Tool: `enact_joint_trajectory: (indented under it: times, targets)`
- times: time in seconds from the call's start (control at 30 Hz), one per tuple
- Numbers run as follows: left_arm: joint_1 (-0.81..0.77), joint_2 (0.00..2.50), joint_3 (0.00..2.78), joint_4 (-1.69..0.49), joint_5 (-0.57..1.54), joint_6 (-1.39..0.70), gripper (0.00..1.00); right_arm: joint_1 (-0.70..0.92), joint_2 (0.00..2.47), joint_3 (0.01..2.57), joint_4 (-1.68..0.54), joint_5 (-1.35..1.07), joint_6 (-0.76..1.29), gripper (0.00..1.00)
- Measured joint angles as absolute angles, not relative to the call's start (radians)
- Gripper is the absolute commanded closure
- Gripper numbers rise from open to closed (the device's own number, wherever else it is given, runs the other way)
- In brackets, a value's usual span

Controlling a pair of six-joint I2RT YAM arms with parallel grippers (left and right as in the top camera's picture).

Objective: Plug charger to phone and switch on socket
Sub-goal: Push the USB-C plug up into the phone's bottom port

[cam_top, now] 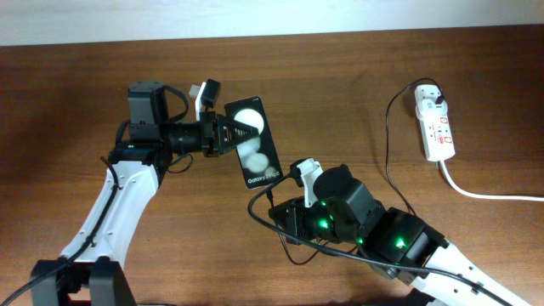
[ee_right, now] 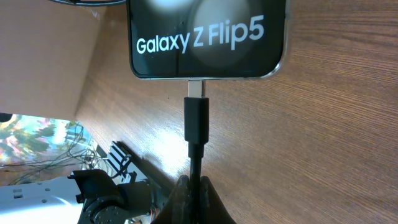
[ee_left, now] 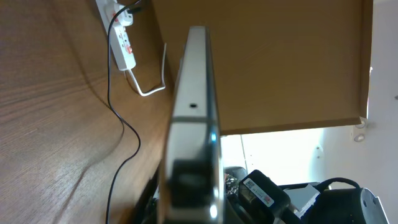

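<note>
Holding the phone (cam_top: 262,157) by its top end in the closed left hand (cam_top: 241,130), near the middle of the tabletop (cam_top: 340,68). Pinching the charger (ee_right: 196,121) just behind its plug tip in the right hand (ee_right: 196,198), tip meeting the phone's bottom port with bare metal showing. Plugged by its white plug head into the socket (cam_top: 436,127) at the far right.

Left arm (cam_top: 110,200): white links, black joints. Right arm (cam_top: 374,223): black housings, green lights.
</note>
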State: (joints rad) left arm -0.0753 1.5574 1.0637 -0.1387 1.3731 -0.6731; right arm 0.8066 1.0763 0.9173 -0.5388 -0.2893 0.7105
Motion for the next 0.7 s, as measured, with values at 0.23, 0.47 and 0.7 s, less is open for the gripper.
enact_joint_trajectory:
  times: [0.23, 0.47, 0.7]
  targets:
    - [-0.075, 1.557, 1.064, -0.138, 1.373, -0.673, 1.0, 0.807, 1.076, 0.917, -0.527, -0.29, 0.71, 0.96]
    - [-0.074, 1.557, 1.064, -0.138, 1.373, -0.673, 1.0, 0.807, 1.077, 0.917, -0.521, -0.301, 0.71, 0.96]
    - [-0.074, 1.557, 1.064, -0.138, 1.372, -0.673, 1.0, 0.807, 1.104, 0.916, -0.494, -0.296, 0.71, 0.96]
